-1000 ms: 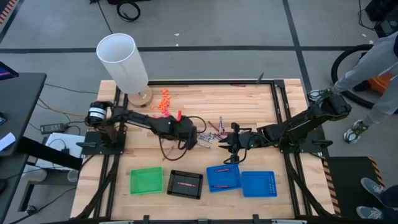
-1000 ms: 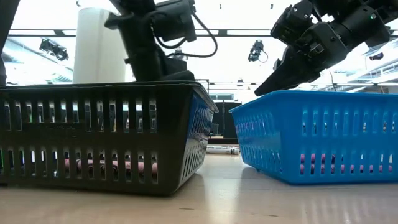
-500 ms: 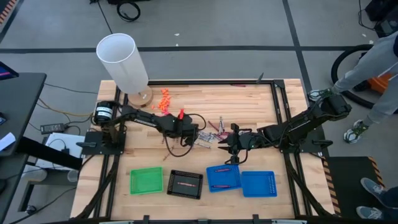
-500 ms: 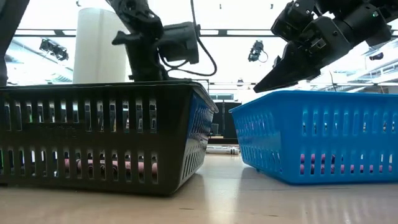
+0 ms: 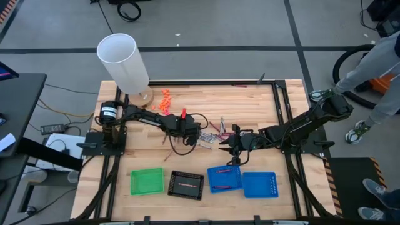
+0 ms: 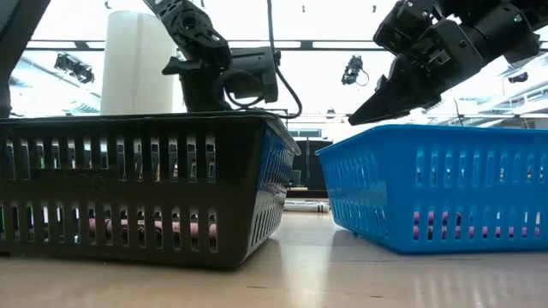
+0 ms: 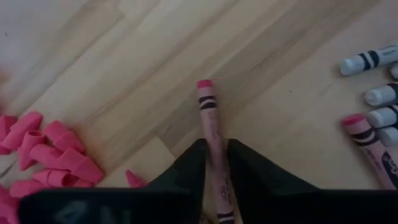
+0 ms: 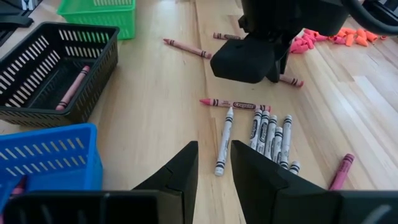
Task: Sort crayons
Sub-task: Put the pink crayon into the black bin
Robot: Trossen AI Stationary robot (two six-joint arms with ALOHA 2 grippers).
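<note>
At mid-tabletop the left gripper (image 7: 214, 163) jaws straddle a pink crayon (image 7: 210, 118) (long axis running straight between them), seemingly clasping it; the right gripper (image 8: 213, 163) hovers unclenched.

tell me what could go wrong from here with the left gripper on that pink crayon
1. The left gripper pinches the pink crayon near its middle, so about half of it sticks out past the fingers; it may pivot or slip when lifted.
2. Pink eraser caps and the grey crayons lie close by, so a sweep could scatter them.
3. The right gripper hovers open near the same pile; the arms might collide.
</note>
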